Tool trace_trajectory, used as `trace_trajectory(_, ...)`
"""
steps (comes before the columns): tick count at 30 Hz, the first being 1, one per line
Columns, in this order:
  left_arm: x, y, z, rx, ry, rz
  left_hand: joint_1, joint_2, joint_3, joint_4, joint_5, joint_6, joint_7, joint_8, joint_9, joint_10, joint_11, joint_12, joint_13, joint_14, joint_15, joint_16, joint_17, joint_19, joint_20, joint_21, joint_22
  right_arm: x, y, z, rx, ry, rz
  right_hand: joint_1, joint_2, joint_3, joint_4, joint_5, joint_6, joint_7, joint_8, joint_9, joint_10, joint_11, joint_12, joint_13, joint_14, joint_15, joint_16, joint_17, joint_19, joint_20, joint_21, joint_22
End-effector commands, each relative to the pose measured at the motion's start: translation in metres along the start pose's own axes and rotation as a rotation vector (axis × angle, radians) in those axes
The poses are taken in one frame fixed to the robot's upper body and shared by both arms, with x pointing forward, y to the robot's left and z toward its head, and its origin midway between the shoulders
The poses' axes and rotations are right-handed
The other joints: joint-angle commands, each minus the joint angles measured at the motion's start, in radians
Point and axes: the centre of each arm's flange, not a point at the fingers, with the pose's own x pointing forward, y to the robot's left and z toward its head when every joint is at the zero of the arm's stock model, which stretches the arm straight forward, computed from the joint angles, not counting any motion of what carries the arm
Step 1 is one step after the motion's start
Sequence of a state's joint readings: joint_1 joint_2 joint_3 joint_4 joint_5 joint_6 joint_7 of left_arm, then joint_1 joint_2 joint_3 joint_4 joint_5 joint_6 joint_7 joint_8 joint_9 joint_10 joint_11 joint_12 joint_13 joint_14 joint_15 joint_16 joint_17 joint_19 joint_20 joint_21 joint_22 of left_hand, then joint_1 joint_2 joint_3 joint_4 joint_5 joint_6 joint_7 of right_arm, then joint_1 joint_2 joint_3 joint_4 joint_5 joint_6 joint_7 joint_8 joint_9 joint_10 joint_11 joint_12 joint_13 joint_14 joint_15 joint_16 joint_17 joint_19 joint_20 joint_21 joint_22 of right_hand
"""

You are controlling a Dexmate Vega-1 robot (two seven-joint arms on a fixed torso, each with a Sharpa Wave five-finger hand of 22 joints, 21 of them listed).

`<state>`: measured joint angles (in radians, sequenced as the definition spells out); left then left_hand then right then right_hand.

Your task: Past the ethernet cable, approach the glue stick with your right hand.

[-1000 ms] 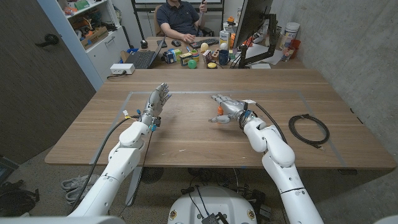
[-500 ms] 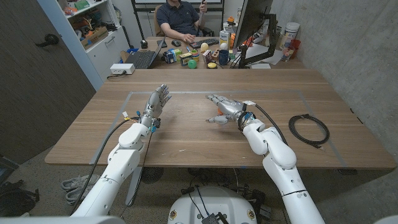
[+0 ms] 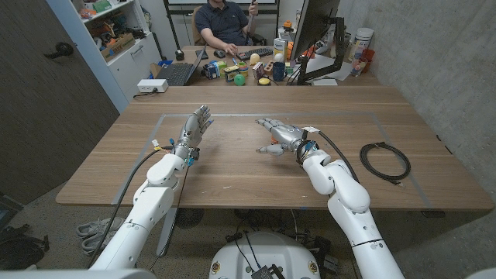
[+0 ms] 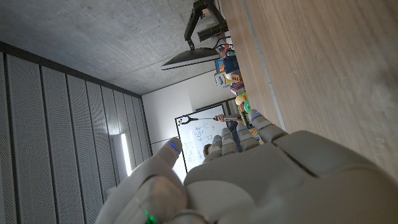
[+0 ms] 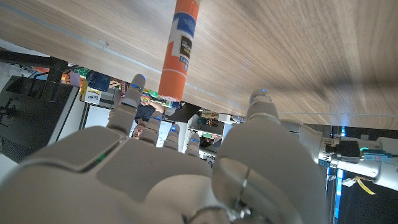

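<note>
Your right hand (image 3: 280, 133) hovers open, fingers spread, gripping nothing, over the orange glue stick (image 5: 178, 48) standing on the table (image 3: 232, 174). Its label print is illegible. Ethernet cable (image 3: 385, 161) coiled well apart.

right hand (image 5: 186, 174) fingers spread, apparently empty | glue stick (image 5: 178, 46) near fingertips, on table (image 5: 298, 50)

No word, brand or number is coming through clearly enough to read. The glue stick (image 5: 179, 46), standing upright on the table (image 5: 298, 56), is showing a blue, white and black label at its middle, but the print is too blurred.
</note>
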<state>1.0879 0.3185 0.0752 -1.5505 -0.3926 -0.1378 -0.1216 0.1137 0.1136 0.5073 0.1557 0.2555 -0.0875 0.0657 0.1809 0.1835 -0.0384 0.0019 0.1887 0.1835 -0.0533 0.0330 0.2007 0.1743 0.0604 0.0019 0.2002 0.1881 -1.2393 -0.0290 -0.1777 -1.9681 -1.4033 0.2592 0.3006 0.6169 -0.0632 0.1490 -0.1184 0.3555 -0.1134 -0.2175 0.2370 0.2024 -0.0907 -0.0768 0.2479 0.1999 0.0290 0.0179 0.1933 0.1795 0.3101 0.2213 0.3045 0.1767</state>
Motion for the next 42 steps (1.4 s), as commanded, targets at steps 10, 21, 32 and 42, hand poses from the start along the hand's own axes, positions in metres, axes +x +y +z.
trace_trajectory(10,0.000,0.007,-0.001,0.005,0.009,0.006,-0.011,0.035,0.004,-0.001,-0.001,-0.010,-0.002,0.006,0.002,-0.008,0.001,0.005,0.004,-0.009,-0.002,0.001,0.003,0.003,-0.001,0.001,0.002,0.015,0.005,-0.003,0.005,0.004,0.024,0.019,0.003,-0.014,0.002,0.007,0.024,-0.002,0.009,0.003,0.011,-0.003,0.007,0.000,0.021,-0.007,-0.001,0.001,0.024,-0.004,-0.010,0.001)
trace_trajectory(21,0.004,0.009,-0.003,0.002,0.013,0.007,-0.012,0.035,0.003,-0.001,-0.001,-0.010,-0.002,0.006,0.002,-0.009,0.003,0.005,0.004,-0.010,-0.003,0.000,0.003,0.003,-0.002,0.001,0.002,0.025,0.007,-0.005,0.005,0.002,0.021,0.027,0.007,-0.020,0.003,0.007,0.034,-0.002,0.010,0.003,0.017,-0.010,0.008,0.000,0.025,-0.014,-0.002,0.001,0.033,-0.004,-0.015,0.001)
trace_trajectory(32,0.008,0.008,-0.004,0.001,0.016,0.001,-0.014,0.034,0.002,-0.001,-0.001,-0.011,-0.001,0.006,0.002,-0.010,0.001,0.004,0.004,-0.010,-0.003,0.000,0.003,0.003,-0.001,0.001,0.002,0.024,0.008,-0.007,0.013,-0.001,0.012,0.049,0.020,-0.025,0.001,0.010,0.054,-0.002,0.013,0.003,0.037,-0.018,0.014,-0.001,0.043,-0.024,0.000,0.001,0.052,-0.004,-0.023,0.001)
trace_trajectory(42,0.007,0.007,-0.004,0.001,0.015,0.002,-0.016,0.034,0.001,-0.001,-0.001,-0.011,0.000,0.006,0.002,-0.011,0.001,0.004,0.004,-0.011,-0.003,0.000,0.003,0.002,-0.002,0.001,0.002,0.021,0.008,-0.008,0.016,-0.003,0.007,0.058,0.024,-0.032,0.002,0.011,0.067,-0.002,0.015,0.003,0.046,-0.020,0.016,-0.001,0.051,-0.027,0.000,0.000,0.063,-0.004,-0.028,0.001)
